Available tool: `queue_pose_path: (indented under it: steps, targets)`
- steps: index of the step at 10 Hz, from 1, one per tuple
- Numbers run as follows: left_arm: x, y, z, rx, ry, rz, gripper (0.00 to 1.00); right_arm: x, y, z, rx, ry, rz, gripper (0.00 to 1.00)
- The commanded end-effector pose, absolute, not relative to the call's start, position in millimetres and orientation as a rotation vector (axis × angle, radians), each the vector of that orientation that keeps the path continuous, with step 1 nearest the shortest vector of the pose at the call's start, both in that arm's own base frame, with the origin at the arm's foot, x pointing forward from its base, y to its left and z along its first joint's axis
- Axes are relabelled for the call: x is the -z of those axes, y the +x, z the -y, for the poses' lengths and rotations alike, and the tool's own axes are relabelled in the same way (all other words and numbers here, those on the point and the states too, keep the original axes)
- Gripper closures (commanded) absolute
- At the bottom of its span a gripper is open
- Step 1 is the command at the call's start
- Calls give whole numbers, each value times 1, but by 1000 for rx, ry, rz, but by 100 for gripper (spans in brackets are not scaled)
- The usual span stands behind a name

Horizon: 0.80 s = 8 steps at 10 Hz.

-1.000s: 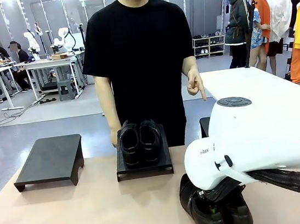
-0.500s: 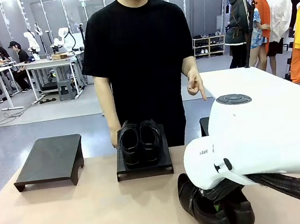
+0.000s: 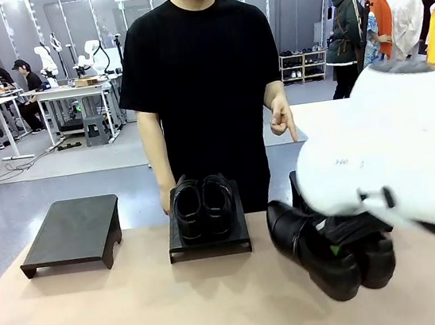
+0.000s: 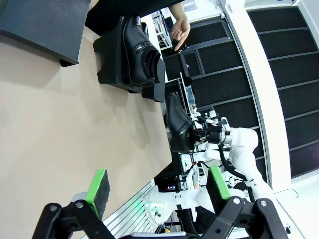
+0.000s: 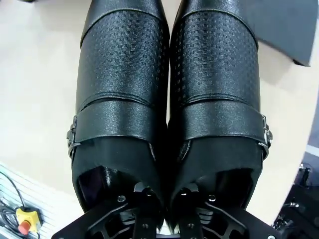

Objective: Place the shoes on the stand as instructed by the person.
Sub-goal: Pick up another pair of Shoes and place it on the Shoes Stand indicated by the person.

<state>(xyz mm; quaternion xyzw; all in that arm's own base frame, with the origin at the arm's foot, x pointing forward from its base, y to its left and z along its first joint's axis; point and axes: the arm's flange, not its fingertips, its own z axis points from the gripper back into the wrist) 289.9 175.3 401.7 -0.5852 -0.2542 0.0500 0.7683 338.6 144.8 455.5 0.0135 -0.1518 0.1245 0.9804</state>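
- Right gripper [image 5: 164, 199] is pinched fully shut on the two inner collars of a pair of glossy black leather dress shoes [image 5: 169, 99]. The pair hangs off the pale beige table [image 3: 126, 319], toes tipped down and away from the fingers.
- Left gripper [image 4: 158, 186] has its jaws wide apart with nothing between the green pads [image 4: 97, 185]. It hovers over bare table, well apart from the held pair.
- Biggest risk: the bulky white right arm [image 3: 393, 155] covers most of the flat black stand [image 3: 295, 188] just beyond the held pair. The person's pointing hand [image 3: 282, 119] hangs above that stand, so I judge it the target. A blind set-down could clip its edge or leave the heels overhanging.
- Next risk: the hold is on thin leather only, and the weight sits ahead of the jaws. A quick swing or tilt could let one shoe slide free.
- Smaller risk: drifting sideways could brush the second pair of glossy black shoes [image 3: 203, 204] on the middle black stand [image 3: 210, 247], beside the gripper. The pointing hand is near the drop path.
- Right wrist view adds the grip itself: fingers inside both openings, small metal strap buckles [image 5: 72, 137], and a dark stand corner past the toes.
- Front view adds the pointing hand and an empty black stand [image 3: 74, 229], farthest from the gripper.
- Left wrist view adds a side look: the held pair is clear of the table.
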Motion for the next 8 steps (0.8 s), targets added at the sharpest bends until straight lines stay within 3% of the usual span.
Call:
queue_pose_path:
  steps: [1,8]
  targets:
    - [-402,290,-176,-92,-1283,563,0,-472,327,-127,-260,66,336,100]
    - [-402,290,-176,-92,-1283,563,0,-475,333,-128,-243,45,332,100]
